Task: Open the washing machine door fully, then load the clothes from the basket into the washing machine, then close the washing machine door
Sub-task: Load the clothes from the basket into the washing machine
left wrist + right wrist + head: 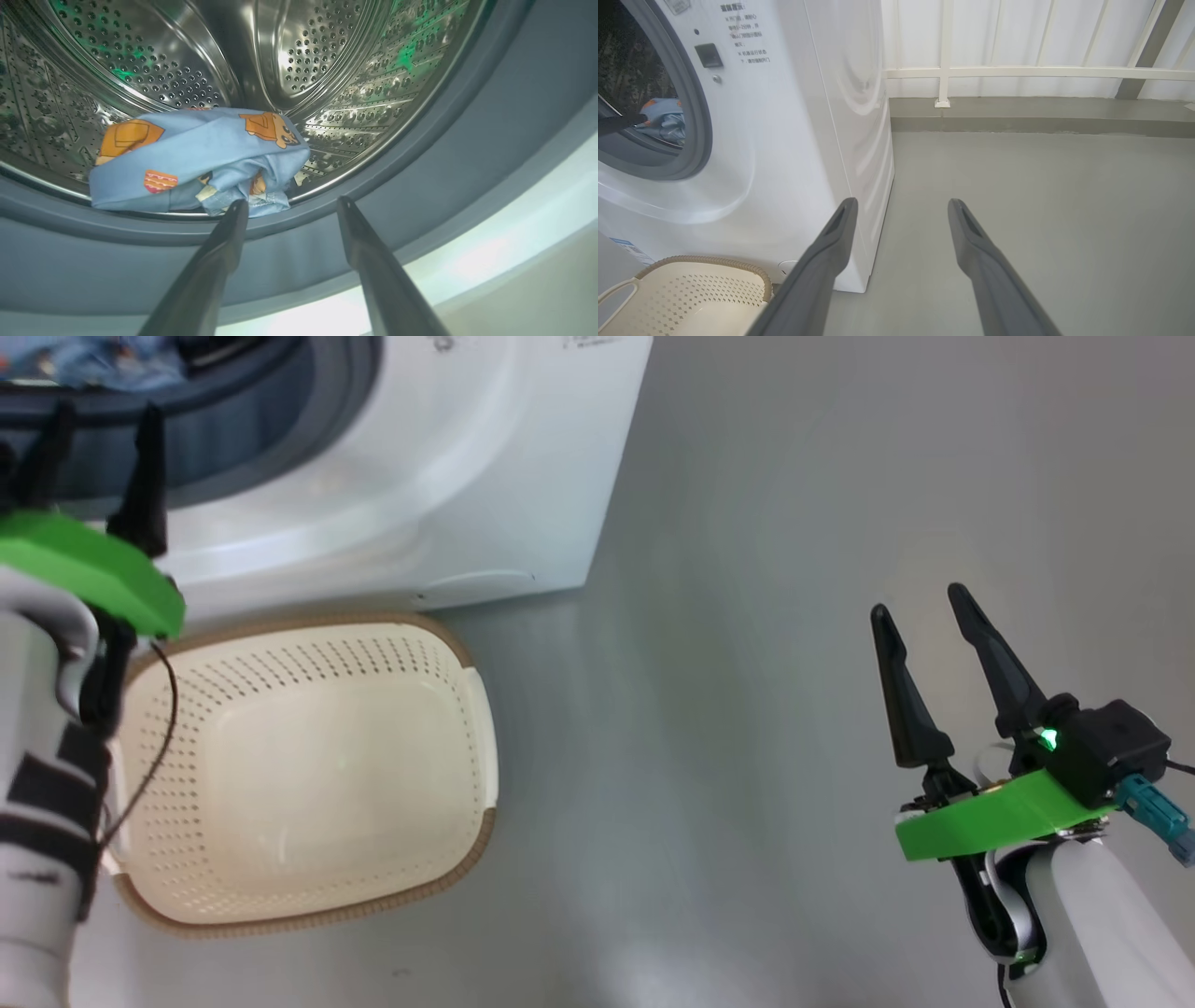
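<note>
currently clothes [196,158] lie bunched at the front edge of the drum [327,70], a hem lapping toward the grey rubber ring [467,140]; basket [308,619] beside the washing machine [448,476] looks empty. left gripper [292,201] spread wide, nothing held, tips just beside the cloth; right gripper [916,598] likewise wide and empty. risk: shutting up now could pinch that hem on the ring, or a retreating finger could snag it.

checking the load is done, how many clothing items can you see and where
1: the clothes, a blue printed bundle lying at the front lip of the drum of the washing machine. The basket holds none. More pieces could be folded inside the bundle.
</note>
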`<state>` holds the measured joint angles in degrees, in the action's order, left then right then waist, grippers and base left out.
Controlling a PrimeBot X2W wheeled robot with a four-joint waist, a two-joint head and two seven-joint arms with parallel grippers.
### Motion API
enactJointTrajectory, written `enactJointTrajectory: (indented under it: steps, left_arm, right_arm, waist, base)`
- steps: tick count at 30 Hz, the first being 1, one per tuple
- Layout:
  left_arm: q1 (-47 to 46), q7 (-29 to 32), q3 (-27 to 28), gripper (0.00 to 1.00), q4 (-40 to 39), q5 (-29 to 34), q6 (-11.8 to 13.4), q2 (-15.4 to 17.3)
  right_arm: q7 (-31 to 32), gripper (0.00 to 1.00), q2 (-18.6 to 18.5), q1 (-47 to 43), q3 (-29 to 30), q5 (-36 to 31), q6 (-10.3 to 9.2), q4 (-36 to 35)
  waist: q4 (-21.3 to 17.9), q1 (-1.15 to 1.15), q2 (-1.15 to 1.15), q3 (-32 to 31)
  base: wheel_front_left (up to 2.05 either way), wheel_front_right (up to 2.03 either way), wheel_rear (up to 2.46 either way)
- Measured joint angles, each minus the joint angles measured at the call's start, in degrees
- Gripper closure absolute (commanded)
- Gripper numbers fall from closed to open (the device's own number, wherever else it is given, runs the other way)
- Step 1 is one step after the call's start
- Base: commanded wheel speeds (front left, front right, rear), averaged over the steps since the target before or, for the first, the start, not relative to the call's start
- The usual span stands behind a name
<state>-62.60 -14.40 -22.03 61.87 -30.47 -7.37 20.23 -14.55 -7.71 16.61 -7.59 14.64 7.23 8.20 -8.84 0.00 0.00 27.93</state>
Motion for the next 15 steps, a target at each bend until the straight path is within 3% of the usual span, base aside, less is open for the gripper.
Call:
enactJointTrajectory:
  steps: [15]
  left_arm:
    - [22.2,-0.2,8.4,0.0,-15.6,3.3,1.0,-1.7]
  right_arm:
    - [0.0,0.0,-3.1,-6.8,1.1,0.0,0.0,0.9]
  waist:
    - [3.1,0.0,0.0,-9.7]
  base:
    - [0.0,0.0,0.0]
